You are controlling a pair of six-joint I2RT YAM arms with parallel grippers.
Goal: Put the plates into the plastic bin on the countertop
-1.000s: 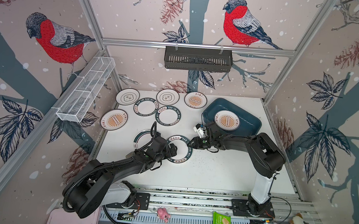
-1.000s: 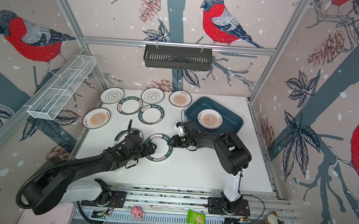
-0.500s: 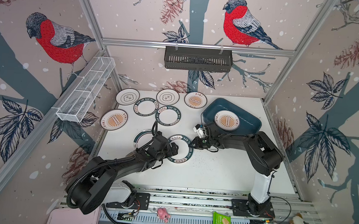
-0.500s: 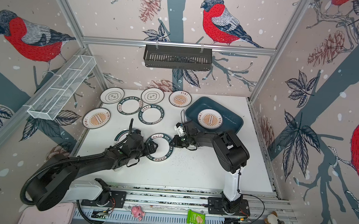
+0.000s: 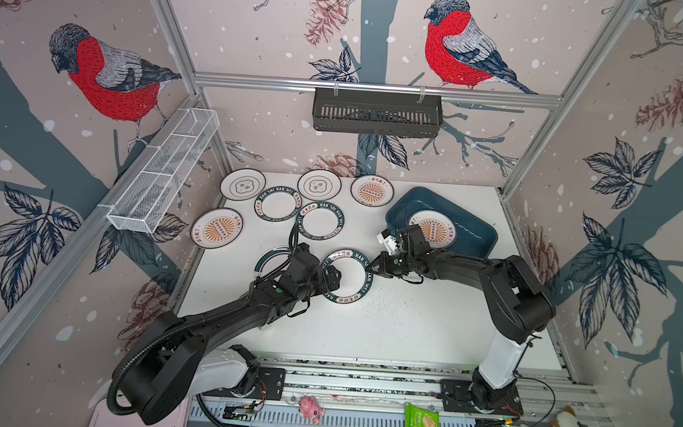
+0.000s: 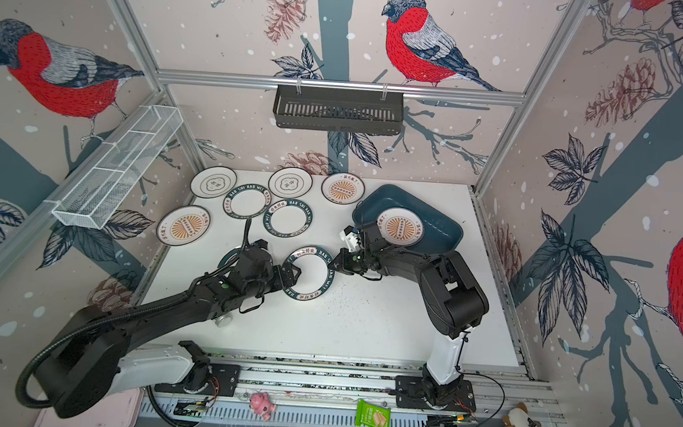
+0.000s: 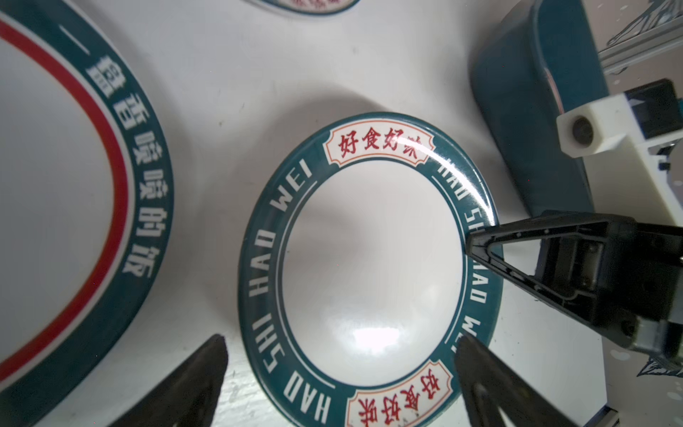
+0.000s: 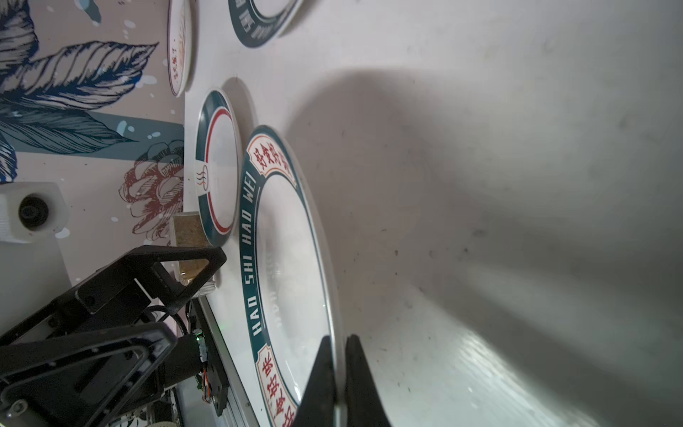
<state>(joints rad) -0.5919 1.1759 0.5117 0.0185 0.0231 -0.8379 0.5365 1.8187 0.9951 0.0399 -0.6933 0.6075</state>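
The right gripper [image 8: 338, 342] is pinched tight on the rim of a green-rimmed plate [image 5: 347, 275] above the countertop [image 5: 385, 326]. The left gripper [image 7: 342, 355] is wide open and holds nothing. Its fingers are spread at the plate's other side, across from the right gripper. The bin [image 5: 475, 233] is just behind the right gripper, with one orange plate [image 5: 430, 230] inside. To do this well, I think the right gripper should go on lifting slowly and keep the plate level, so it does not slip from the thin pinch. Then it should carry it over the bin wall, lay it flat and let go.
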